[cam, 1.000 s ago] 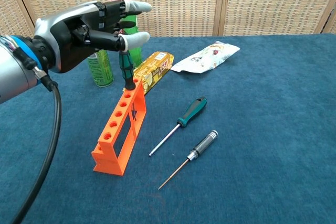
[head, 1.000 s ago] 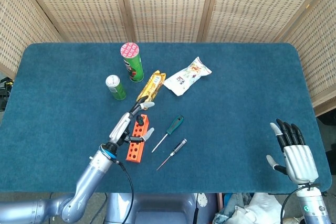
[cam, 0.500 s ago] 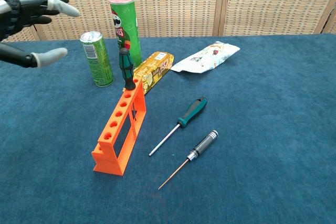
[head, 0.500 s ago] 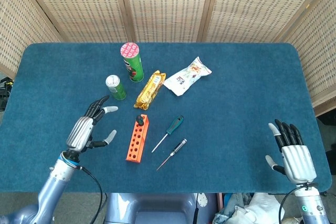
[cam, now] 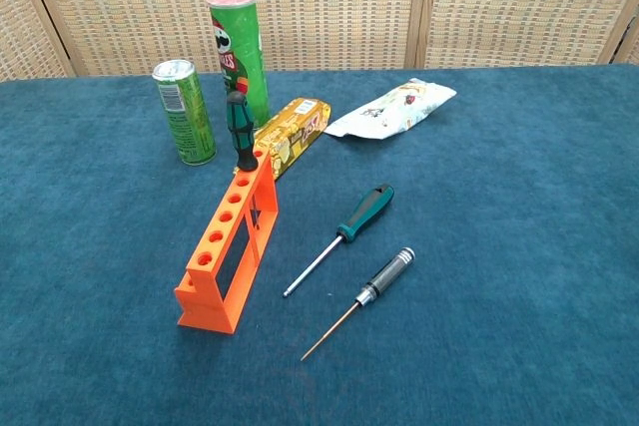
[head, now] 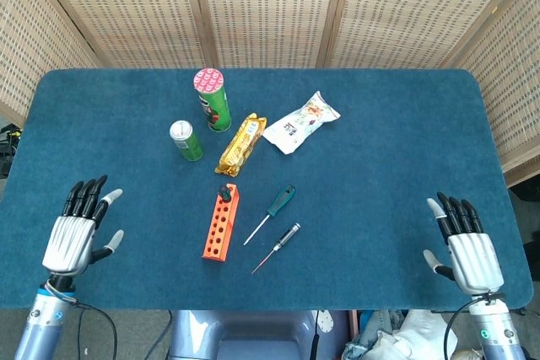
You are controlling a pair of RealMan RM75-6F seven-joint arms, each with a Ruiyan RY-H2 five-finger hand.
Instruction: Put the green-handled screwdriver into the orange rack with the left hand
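Both robot hands sit at the near bench point(head: 380, 166) edge, fingers spread, holding nothing: left robot hand point(head: 74, 238) near-left, right robot hand point(head: 467, 250) near-right. Black-handled screwdriver point(cam: 361, 299) lies nearest, teal-handled screwdriver point(cam: 343, 233) just behind it. Orange rack point(cam: 230, 246) to their left; green-handled screwdriver point(cam: 239, 133) stands upright in its second hole from the far end. Beyond: green can point(cam: 184, 112), green tube point(cam: 237, 53), yellow snack pack point(cam: 291, 134), white bag point(cam: 393, 108).

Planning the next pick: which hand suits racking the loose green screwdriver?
Probably left. The left hand and right hand are both open, the screwdriver lies about midway, but the rack stands on the left hand's side.
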